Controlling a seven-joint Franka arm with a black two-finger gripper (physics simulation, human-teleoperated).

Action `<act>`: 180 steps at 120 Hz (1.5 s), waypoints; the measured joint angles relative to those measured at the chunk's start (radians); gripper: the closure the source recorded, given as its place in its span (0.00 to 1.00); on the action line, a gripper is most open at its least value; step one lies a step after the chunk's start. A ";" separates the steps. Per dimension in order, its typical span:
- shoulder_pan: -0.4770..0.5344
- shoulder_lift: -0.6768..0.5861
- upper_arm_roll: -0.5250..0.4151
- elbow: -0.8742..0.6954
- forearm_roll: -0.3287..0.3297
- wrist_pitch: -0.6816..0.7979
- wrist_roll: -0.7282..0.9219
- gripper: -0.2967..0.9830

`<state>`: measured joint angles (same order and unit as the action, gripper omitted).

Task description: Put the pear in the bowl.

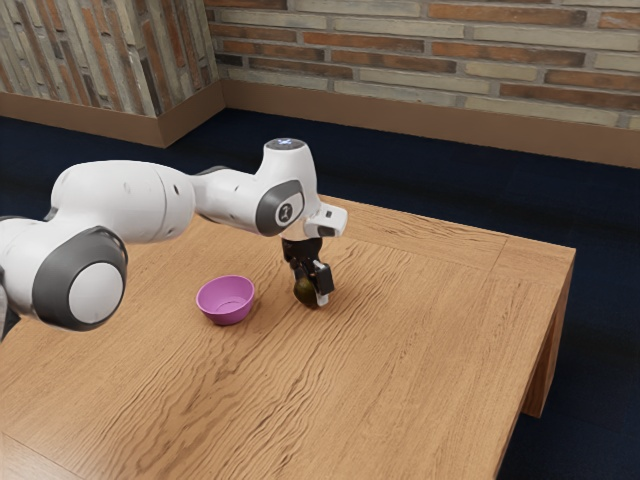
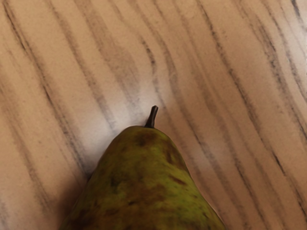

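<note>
Near the bowl [image 1: 228,312], mottled green pear [image 2: 144,184]

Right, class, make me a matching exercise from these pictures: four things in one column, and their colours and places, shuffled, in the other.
Things:
1. Bowl
2. Pear
3. Stem
4. Floor

Colours and places:
A. Dark and thin, at the narrow end of the fruit
B. Dark blue, lower than the table
C. Green with brown patches, at the claw
D. Pinkish purple, standing on the wooden top

Right pairs: 1-D, 2-C, 3-A, 4-B
</note>
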<state>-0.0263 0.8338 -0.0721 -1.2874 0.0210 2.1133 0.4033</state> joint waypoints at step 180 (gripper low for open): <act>0.136 -0.399 0.004 -0.358 0.015 -0.056 -0.072 0.60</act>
<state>0.1092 0.4351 -0.0684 -1.6452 0.0360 2.0569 0.3314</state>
